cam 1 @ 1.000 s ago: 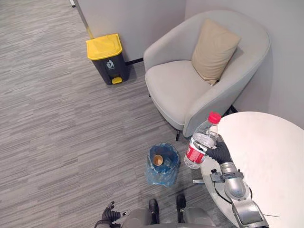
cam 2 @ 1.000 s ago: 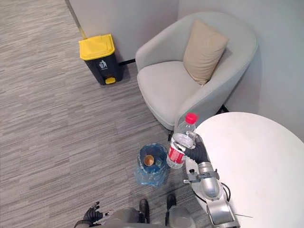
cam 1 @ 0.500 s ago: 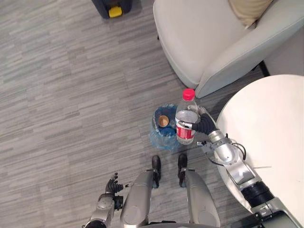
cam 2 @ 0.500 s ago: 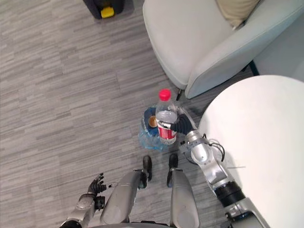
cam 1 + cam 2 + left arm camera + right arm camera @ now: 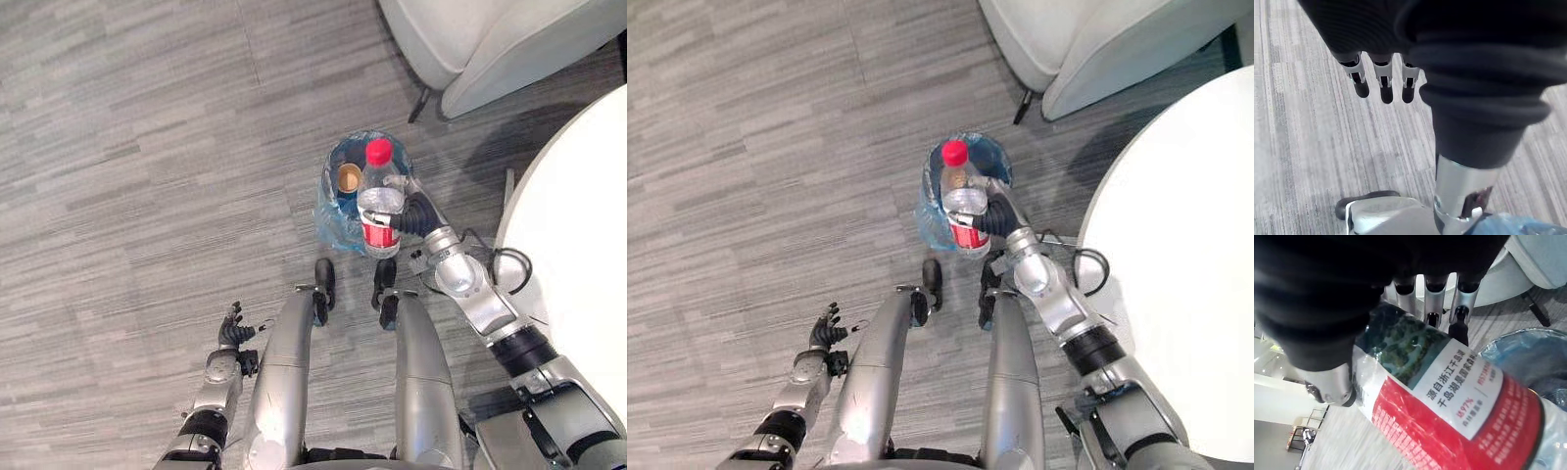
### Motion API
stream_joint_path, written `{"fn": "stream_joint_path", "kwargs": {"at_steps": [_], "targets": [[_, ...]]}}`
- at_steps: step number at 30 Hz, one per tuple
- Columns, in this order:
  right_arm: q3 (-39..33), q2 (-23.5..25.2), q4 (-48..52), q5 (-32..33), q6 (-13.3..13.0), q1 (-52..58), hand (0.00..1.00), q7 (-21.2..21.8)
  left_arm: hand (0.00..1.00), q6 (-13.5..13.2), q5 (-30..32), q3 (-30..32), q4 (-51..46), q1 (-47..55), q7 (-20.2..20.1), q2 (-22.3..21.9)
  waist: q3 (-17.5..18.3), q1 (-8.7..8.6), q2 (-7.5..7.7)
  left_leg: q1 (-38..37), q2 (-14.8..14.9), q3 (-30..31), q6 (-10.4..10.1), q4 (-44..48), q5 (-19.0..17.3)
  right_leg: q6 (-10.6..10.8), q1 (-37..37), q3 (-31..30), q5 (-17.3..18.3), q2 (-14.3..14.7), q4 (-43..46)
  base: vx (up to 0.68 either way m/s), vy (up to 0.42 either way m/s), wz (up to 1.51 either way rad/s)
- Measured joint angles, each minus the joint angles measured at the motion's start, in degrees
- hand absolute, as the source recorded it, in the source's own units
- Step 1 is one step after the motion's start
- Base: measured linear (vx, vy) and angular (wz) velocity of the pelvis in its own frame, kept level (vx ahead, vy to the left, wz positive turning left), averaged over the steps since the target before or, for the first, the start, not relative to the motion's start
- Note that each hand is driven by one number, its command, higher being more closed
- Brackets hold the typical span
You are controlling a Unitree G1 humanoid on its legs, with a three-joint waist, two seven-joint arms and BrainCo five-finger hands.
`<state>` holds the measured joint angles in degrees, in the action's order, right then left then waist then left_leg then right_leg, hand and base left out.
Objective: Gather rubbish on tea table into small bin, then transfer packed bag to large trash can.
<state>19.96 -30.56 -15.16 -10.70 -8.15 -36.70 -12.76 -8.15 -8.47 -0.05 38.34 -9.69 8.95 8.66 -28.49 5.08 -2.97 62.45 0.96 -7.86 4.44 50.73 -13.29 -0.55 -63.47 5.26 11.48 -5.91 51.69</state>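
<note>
Clear red-capped plastic bottle [image 5: 380,201], clamped upright in the right hand [image 5: 413,217], hangs over the blue-bagged small bin [image 5: 329,215]; released off-centre, it could clip the rim.

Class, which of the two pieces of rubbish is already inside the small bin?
The brown cup, sitting in the blue-bagged bin; the red-capped bottle is held in the right hand.

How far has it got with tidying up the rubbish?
One brown cup already lies in the small bin. The right hand grips a red-capped bottle upright over that bin, not yet dropped. The left hand hangs open, low. Left: release the bottle, then carry the blue bag to the large trash can.
</note>
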Motion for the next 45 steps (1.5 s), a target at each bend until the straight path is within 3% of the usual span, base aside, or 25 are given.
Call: {"fn": "stream_joint_path", "kwargs": {"at_steps": [5,10,13,15,18,26,27,33,45], "targets": [[-1.9,-1.4,-5.3,1.1,1.0,-4.7,1.0,-1.4,0.0,-1.9,-3.5,-1.9,-10.7,3.7,-0.6,0.9,-1.2,1.31,0.1,6.7,0.0,0.0,0.1,2.8,-0.1,0.4,-6.6,0.2,0.5,-0.7,3.2,-0.08,-0.013,0.11],[0.0,-2.0,-10.8,2.2,1.1,-8.1,1.0,-2.2,0.0,-2.3,-5.0,-2.3,-10.8,3.3,-1.2,1.8,-1.1,0.13,0.45,8.6,-0.2,-1.1,0.1,2.6,-0.1,0.5,-8.5,0.2,0.9,-2.0,3.4,-0.05,0.012,0.09],[1.0,-3.0,-15.1,2.3,1.0,-13.4,1.0,-2.3,0.0,-2.4,-5.0,-2.8,-10.9,1.5,-1.2,1.8,-1.2,0.52,0.12,10.6,-0.1,-4.1,-0.4,1.3,0.3,1.0,-11.9,-1.2,0.5,-3.3,3.6,-0.07,0.014,0.11],[1.7,-3.1,-18.3,2.3,1.5,-16.9,1.0,-2.3,0.0,-2.4,-5.0,-3.2,-10.7,1.4,-1.1,1.7,-1.2,0.77,0.02,12.4,0.0,-4.4,0.5,1.8,1.3,1.7,-13.9,-1.5,0.1,-3.4,4.5,-0.06,0.012,0.17],[1.8,-3.9,-20.0,2.4,2.0,-18.2,1.0,-3.5,0.0,-2.5,-5.5,-3.9,-10.8,1.3,-1.1,1.7,-1.2,1.69,0.01,12.7,0.1,-4.0,1.0,2.9,1.6,1.0,-13.9,-1.1,0.7,-3.5,5.9,-0.02,0.005,0.15],[1.8,-3.5,-20.0,4.0,2.0,-19.6,1.0,-5.1,0.0,-2.4,-5.6,-3.9,-10.7,1.3,-1.1,1.6,-1.2,1.83,0.02,12.8,0.2,-3.5,0.5,2.0,1.5,1.2,-14.0,-0.2,1.8,-3.8,5.9,-0.07,-0.007,0.09],[1.8,-3.4,-20.0,4.0,2.0,-19.6,0.0,-5.4,0.0,-2.4,-5.6,-3.9,-10.6,1.3,-1.2,1.6,-1.2,1.82,0.01,12.8,0.2,-3.5,0.5,1.8,1.6,1.2,-14.0,-0.1,1.8,-3.8,5.8,-0.06,0.008,0.03],[0.1,-2.2,-19.9,3.3,2.0,-19.6,0.0,-6.3,0.0,-2.9,-5.6,-3.8,-9.0,1.1,-1.1,1.5,-1.2,1.47,0.01,12.8,0.2,-3.4,1.3,1.5,2.3,0.7,-13.9,0.2,1.5,-3.8,5.6,-0.03,0.011,0.01],[-2.5,-0.8,-19.5,2.8,2.1,-18.9,0.0,-8.4,0.0,-3.3,-5.6,-3.2,-5.4,-0.4,0.0,1.1,-1.1,0.93,0.11,12.6,0.8,-3.2,0.7,2.2,2.4,0.1,-13.5,0.7,1.3,-3.7,6.0,-0.07,0.013,-0.01]]}}
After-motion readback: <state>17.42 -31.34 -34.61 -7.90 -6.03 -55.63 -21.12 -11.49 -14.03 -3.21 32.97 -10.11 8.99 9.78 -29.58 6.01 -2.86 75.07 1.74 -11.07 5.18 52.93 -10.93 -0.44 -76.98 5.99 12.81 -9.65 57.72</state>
